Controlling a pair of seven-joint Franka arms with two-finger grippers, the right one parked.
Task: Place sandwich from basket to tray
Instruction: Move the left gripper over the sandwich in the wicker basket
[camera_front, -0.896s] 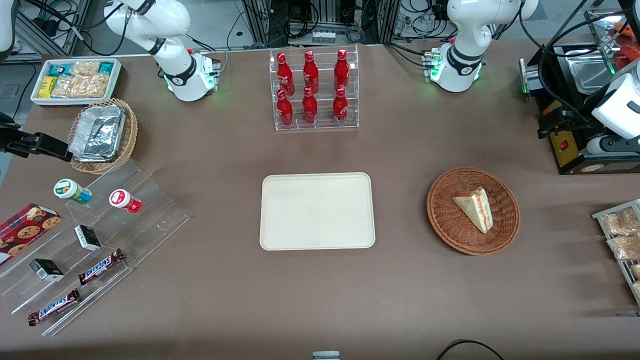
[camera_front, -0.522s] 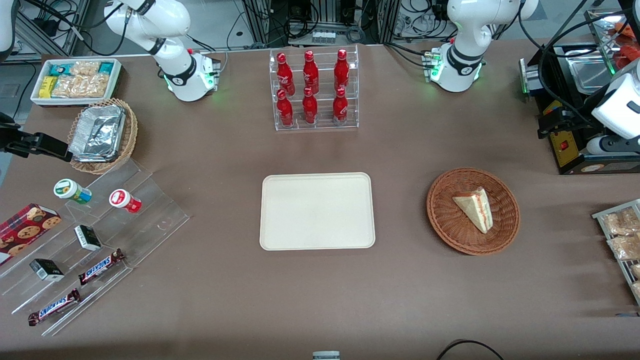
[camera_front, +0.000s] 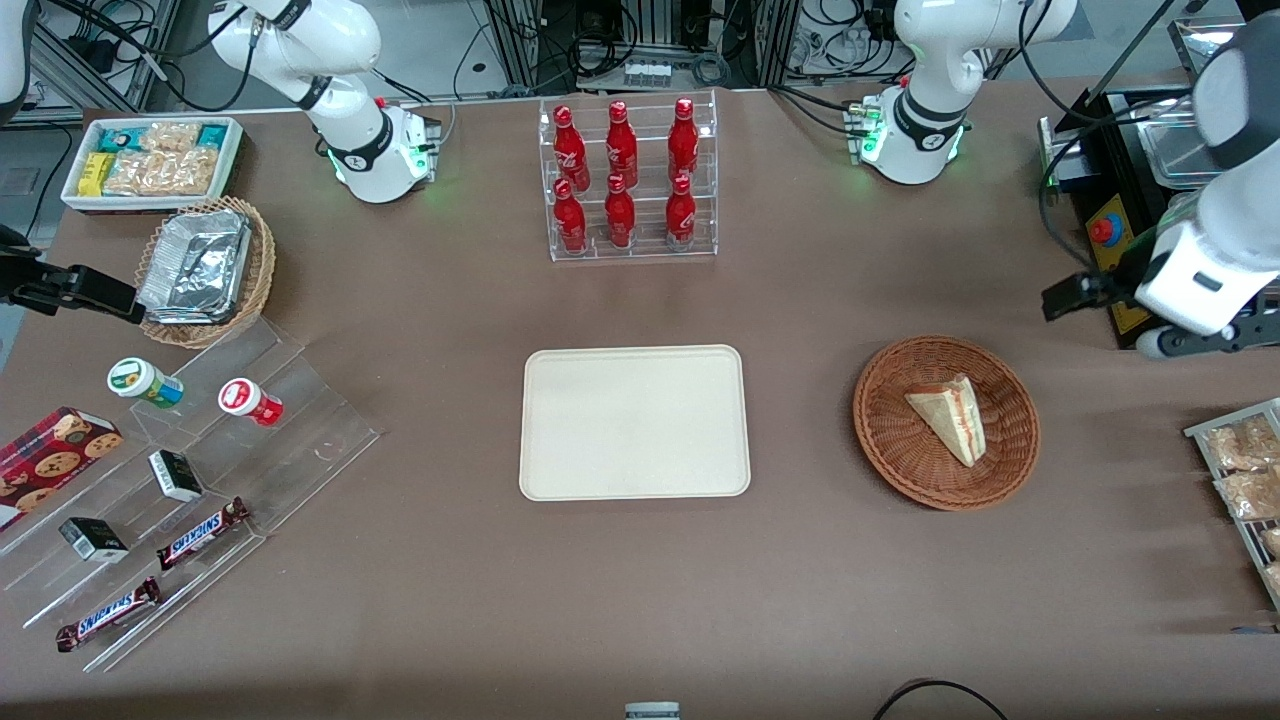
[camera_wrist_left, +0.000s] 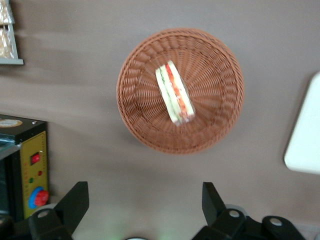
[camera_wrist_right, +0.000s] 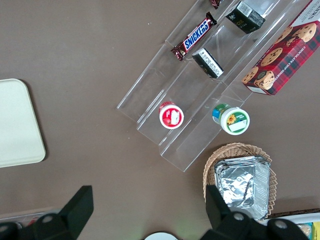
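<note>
The sandwich (camera_front: 948, 418) lies on its side in the basket (camera_front: 890, 440), which sits toward the working arm's end of the surface (camera_front: 600, 600), beside the tray (camera_front: 634, 422) at mid-surface, which holds nothing. Farther from the front camera, near that end's edge, the claw (camera_wrist_left: 145, 202) hangs high and well apart from the basket, its fingers (camera_wrist_left: 75, 200) spread wide and gripping nothing. By my judgement this is the approach step: the claw must next travel over the basket, descend, and straddle the wedge across its bread faces before closing.
</note>
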